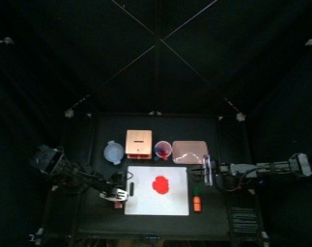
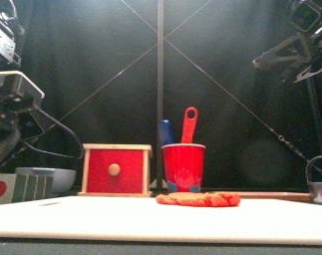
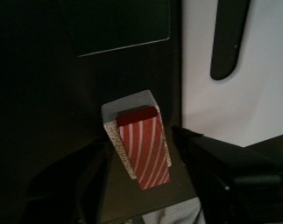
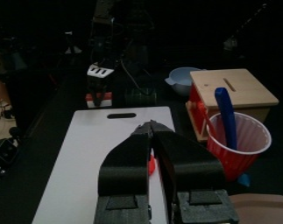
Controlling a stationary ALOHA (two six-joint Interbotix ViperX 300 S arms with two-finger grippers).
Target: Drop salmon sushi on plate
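The left gripper (image 1: pixel 116 194) hangs with its fingers spread wide either side of the small whitish, orange-striped salmon sushi (image 3: pixel 141 149), which lies on the black table beside the white cutting board (image 1: pixel 145 205). This looks like the pick-up step. Next it must close, lift and carry the piece to the pale pink rounded-square plate (image 1: pixel 190 151). The right gripper (image 4: pixel 153 133) rests with its fingers pressed together and empty.

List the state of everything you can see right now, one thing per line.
Salmon sushi: between the left jaws, off the plate.
Plate: empty.
Left gripper: jaws open.
Right gripper: jaws shut.
Red cup: upright, utensils inside.
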